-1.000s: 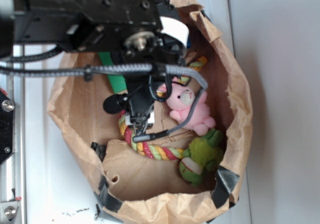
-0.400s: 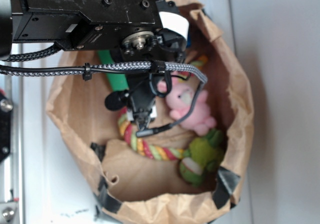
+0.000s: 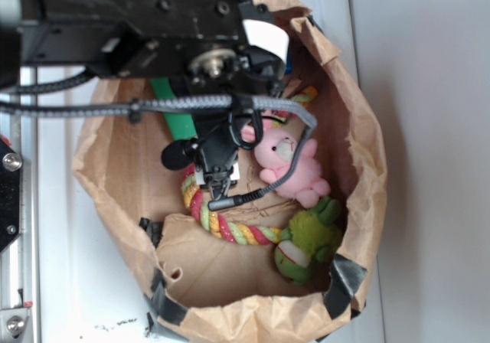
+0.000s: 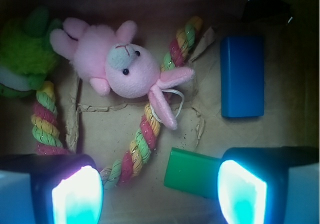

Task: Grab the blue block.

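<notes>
The bright-blue flat rectangular block (image 4: pixel 242 76) lies flat on the brown paper floor of the bag, ahead of the gripper (image 4: pixel 159 196) and off toward its right-hand finger as the wrist camera frames it. Its long axis runs straight away from the gripper, roughly parallel to the bag wall beside it, with one short end facing the finger below. The black gripper's two fingers stand wide apart, holding nothing; their pads (image 4: pixel 77 199) glow pale cyan at the bottom corners of the wrist view.

Just ahead of the right-hand finger, between it and the blue block, sits the green rectangular block (image 4: pixel 192 173), tilted slightly and partly hidden by that finger. A strip of bare paper separates the green block from the blue one. On the far side of the blue block the dark bag wall rises close by, leaving little room there; a black patch (image 4: pixel 267 6) sits beyond its far end.

Toward the middle, the pink plush bunny (image 4: pixel 122 66) lies across a multicoloured braided rope (image 4: pixel 150 129), well clear of the blue block. A green plush toy (image 4: pixel 25 49) sits at the far left.

In the exterior view the gripper (image 3: pixel 217 184) hangs inside the crumpled brown paper bag (image 3: pixel 360 151), and the arm hides the blue block.
</notes>
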Available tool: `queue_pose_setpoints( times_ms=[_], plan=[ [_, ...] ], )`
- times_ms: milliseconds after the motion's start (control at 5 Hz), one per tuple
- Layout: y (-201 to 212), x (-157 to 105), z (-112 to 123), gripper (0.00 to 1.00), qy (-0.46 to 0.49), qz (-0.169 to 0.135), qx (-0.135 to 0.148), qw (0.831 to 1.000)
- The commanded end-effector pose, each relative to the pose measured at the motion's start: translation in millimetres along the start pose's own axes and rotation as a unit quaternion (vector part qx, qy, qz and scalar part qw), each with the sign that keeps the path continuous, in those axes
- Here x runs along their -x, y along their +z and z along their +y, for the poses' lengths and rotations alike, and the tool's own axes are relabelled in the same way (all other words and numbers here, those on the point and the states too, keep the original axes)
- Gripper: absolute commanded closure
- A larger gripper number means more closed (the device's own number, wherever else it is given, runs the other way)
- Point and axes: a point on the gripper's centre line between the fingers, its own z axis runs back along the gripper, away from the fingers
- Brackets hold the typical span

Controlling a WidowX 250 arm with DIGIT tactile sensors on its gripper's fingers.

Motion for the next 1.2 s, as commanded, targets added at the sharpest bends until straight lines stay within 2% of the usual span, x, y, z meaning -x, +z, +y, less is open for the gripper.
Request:
queue_pose_setpoints(
  times_ms=[0, 400, 800, 1000],
  plan=[
    [-12, -23, 9, 0.00, -0.008, -0.031, -0.006, 0.999],
    [-38, -42, 21, 0.00, -0.013, -0.039, -0.014, 0.999],
    [-33, -35, 27, 0.00, -0.011, -0.039, -0.012, 0.999],
    [-24, -27, 31, 0.00, -0.018, -0.035, 0.004, 0.999]
  ],
)
